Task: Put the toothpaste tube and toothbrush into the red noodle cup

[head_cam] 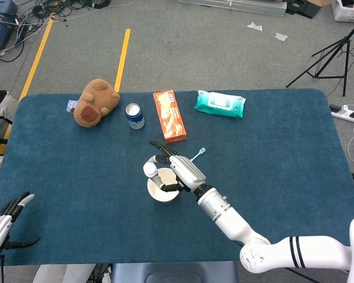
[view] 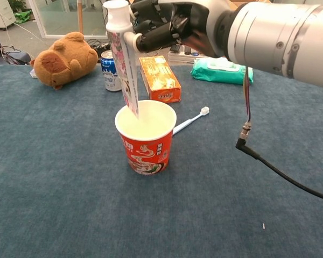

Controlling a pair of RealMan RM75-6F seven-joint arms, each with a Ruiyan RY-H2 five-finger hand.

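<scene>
Overhead, the right hand [view: 167, 24] grips the toothpaste tube [view: 122, 56] cap-up, its tail seemingly just inside the red noodle cup [view: 146, 142].
</scene>
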